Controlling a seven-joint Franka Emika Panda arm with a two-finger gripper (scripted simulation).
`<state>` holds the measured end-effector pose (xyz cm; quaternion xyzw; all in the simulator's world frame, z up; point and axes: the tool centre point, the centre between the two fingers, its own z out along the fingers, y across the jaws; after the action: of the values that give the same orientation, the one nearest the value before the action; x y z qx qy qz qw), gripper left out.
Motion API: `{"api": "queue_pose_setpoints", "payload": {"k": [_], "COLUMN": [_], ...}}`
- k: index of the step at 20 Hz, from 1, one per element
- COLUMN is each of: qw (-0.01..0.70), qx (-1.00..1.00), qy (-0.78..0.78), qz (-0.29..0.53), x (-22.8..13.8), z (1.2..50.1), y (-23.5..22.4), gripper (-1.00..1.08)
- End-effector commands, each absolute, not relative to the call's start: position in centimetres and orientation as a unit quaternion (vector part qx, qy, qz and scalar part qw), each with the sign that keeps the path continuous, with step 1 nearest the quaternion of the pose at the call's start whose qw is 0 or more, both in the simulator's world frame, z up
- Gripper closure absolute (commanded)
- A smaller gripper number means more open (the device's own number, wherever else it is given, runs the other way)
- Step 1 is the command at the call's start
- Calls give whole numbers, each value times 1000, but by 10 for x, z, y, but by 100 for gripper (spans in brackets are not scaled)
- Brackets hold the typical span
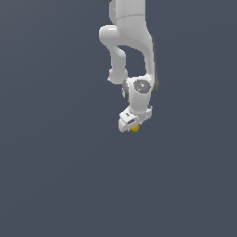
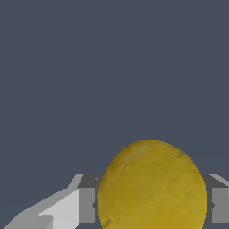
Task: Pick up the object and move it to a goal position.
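The object is a small yellow-orange rounded ball (image 1: 134,128). In the exterior view it peeks out just under my white gripper (image 1: 133,124), near the middle of the picture. In the wrist view the ball (image 2: 152,185) looks large and sits between my two grey fingers (image 2: 87,199), which press against both its sides. The gripper (image 2: 152,203) is shut on it. The lower part of the ball is cut off by the wrist picture's edge. Whether the ball rests on the ground or hangs above it I cannot tell.
The white arm (image 1: 132,46) reaches down from the upper middle of the exterior view. A plain dark grey-blue ground (image 1: 55,176) fills everything else in both views.
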<state>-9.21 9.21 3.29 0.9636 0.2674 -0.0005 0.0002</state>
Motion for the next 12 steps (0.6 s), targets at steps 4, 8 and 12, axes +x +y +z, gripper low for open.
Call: {"api": "queue_pose_setpoints", "payload": {"k": [4,8,12], "qw": [0,0,0], "qx": [964,964,964], "qy": [268,268,268], "qz": [0,0,0], "x": [-81,-68,-50], "z": [49,69,94], "y": [98,106,116], "gripper": [108,108,108]}}
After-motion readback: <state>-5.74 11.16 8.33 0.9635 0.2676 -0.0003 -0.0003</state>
